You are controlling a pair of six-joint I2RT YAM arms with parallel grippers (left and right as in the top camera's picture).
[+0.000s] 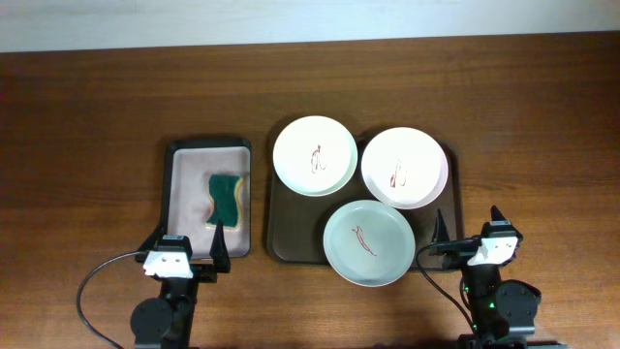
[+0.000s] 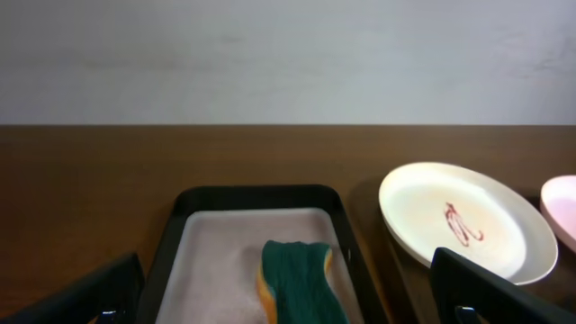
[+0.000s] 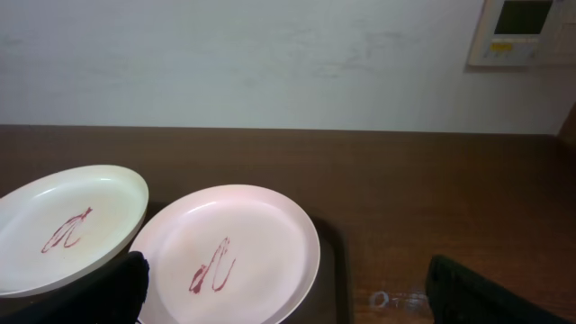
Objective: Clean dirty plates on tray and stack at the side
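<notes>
Three plates lie on the dark brown tray (image 1: pixel 281 233): a white one (image 1: pixel 315 155) at back left, a white one (image 1: pixel 404 167) at back right, a mint green one (image 1: pixel 368 242) in front. Each has red-brown smears. My left gripper (image 1: pixel 186 250) is open and empty at the near end of the small tray; in the left wrist view its fingers (image 2: pixel 288 301) frame the sponge (image 2: pixel 297 281), with a white plate (image 2: pixel 463 220) to the right. My right gripper (image 1: pixel 469 236) is open and empty at the big tray's right front corner. The right wrist view shows both white plates (image 3: pixel 229 256) (image 3: pixel 67 225).
A green and yellow sponge (image 1: pixel 226 197) lies in the smaller dark tray with pinkish lining (image 1: pixel 184 184), left of the big tray. Dark wooden table (image 1: pixel 87 116) all round. A wall stands behind the table's far edge.
</notes>
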